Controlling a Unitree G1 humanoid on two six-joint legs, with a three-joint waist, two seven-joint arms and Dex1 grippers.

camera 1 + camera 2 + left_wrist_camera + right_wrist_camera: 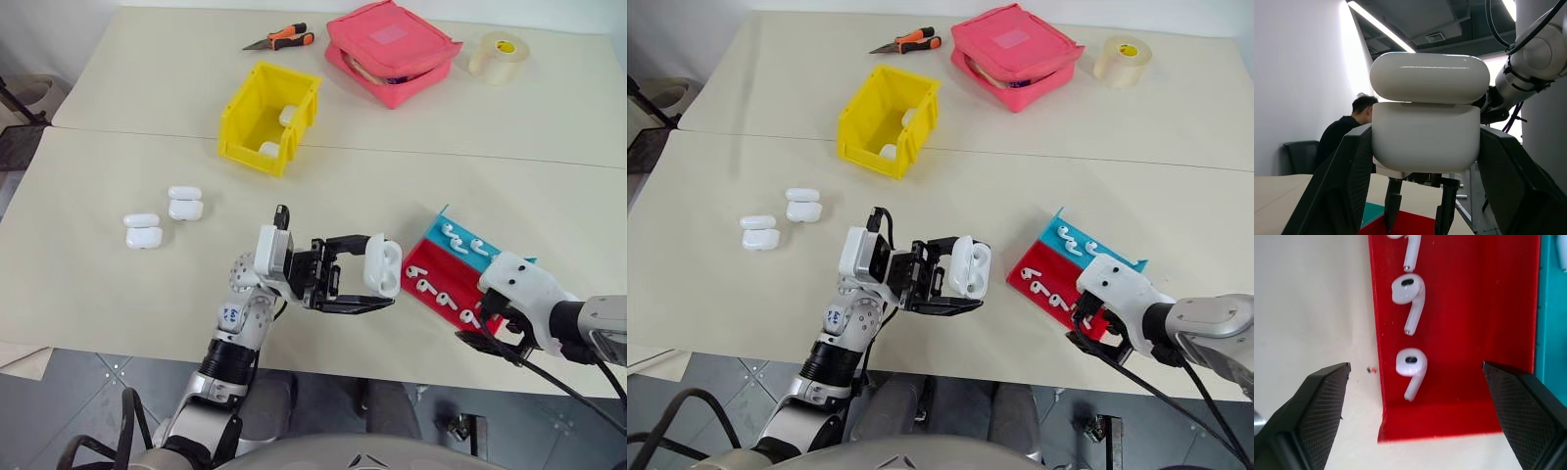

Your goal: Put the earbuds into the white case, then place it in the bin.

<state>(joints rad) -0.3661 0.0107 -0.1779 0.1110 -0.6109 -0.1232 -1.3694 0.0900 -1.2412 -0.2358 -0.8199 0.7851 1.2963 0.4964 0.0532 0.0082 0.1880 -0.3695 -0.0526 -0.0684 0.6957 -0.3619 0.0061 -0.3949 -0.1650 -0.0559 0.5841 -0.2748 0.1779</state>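
Lying at nine o'clock on the table (88, 294) were two spare cases (143, 231), well apart from everything else, with bare tabletop all round them and out to the near edge. At eleven o'clock stood the bin (257, 106), two more white cases inside it, its lowered lip facing the near side; open surface ran from that lip down to the arms. Beyond it at twelve o'clock lay pliers (279, 39), then a pink pouch (392, 49), then a tape roll (499, 56) at one o'clock, all near the far edge.

At the centre, the left gripper (355, 277) hovered above the table's near part, pinching the case (382, 266) by its sides between both fingers, lid flipped up. In the left wrist view the case (1425, 137) sat squarely between the pads, lid ajar above the body. A seated person (1347, 132) showed far behind it.

At four o'clock the tray (443, 269) lay close to the near edge, its red half nearer, blue half behind, with earbuds (425, 285) strewn in both. The right gripper (490, 338) hung over the tray's near end, jaws spread wide. In the right wrist view its fingers (1322, 401) straddled the red corner, one outside over bare table, and an earbud (1411, 368) lay between them untouched, just inside the tray's wall.
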